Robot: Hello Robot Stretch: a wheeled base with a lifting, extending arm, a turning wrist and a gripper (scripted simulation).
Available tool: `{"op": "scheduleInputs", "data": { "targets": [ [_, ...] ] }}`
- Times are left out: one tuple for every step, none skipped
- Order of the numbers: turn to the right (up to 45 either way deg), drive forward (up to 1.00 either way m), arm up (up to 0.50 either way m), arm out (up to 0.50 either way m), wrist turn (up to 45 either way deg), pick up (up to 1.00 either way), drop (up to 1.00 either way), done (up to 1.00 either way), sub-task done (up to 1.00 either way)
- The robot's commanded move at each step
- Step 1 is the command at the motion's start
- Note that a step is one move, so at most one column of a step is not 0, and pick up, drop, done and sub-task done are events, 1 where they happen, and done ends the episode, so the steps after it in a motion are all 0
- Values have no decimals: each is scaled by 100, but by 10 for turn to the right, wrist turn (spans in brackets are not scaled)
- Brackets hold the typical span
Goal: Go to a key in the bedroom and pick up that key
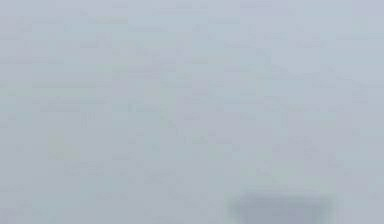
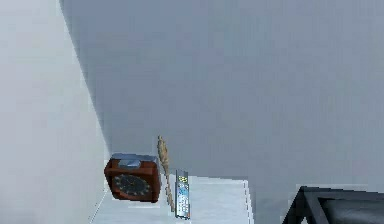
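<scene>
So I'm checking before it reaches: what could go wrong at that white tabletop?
1. The small things on the white tabletop lie close together, so a reach might take the wrong one, such as the remote or the thin tan item.
2. The red-brown clock stands right beside them and could get knocked.
3. The forward view faces a plain wall, seemingly near, so driving ahead risks a bump.

The base stands square to a plain wall (image 1: 190,100) at 12 o'clock (it spans the whole forward view). Its arm side faces a room corner (image 2: 87,90), at 10 o'clock in the arm side view. How the arm, wrist and gripper are posed cannot be told.
</scene>
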Motion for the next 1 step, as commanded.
{"op": "scheduleInputs", "data": {
  "targets": [
    [0,0,36,0,0,0,0,0,0]
  ]
}}
